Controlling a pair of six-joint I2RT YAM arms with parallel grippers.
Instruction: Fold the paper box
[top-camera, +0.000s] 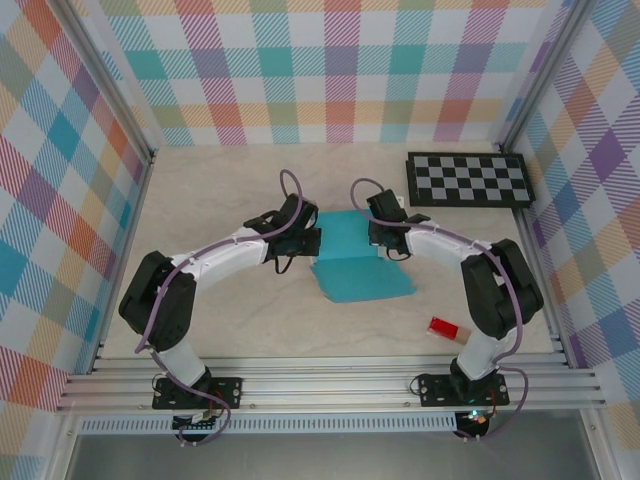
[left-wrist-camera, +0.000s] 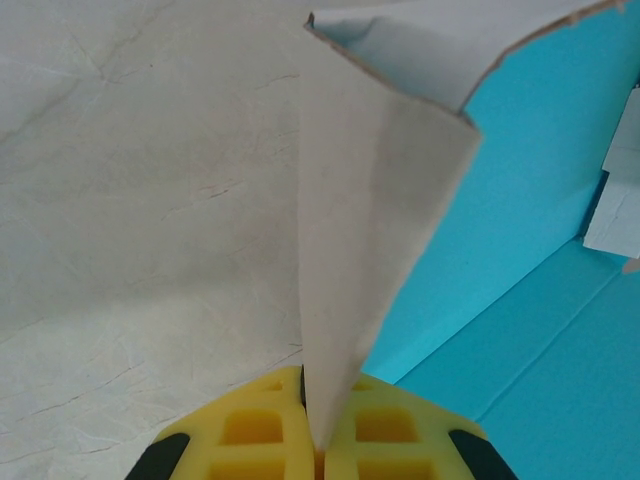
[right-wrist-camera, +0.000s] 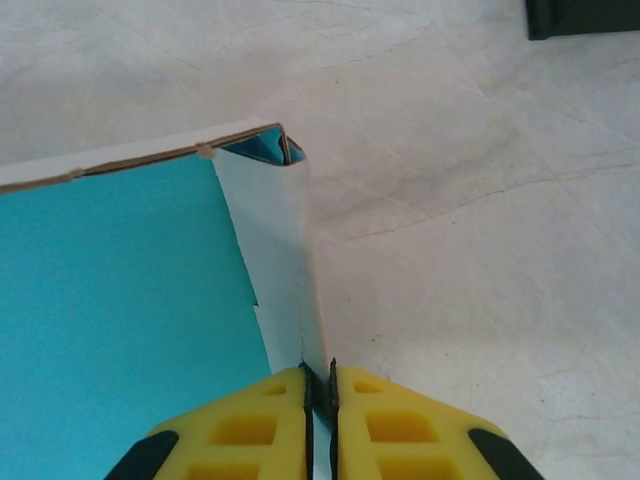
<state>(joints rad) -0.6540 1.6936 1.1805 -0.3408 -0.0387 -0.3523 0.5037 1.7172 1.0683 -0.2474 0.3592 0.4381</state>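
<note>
Left end effector (left-wrist-camera: 318, 445) pinching paper box (top-camera: 365, 275), right end effector (right-wrist-camera: 320, 390) too

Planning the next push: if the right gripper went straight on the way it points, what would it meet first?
The paper box's white flap, pinched in the right gripper, runs straight ahead; past it probably only bare table, with the checkerboard off to one side.
</note>
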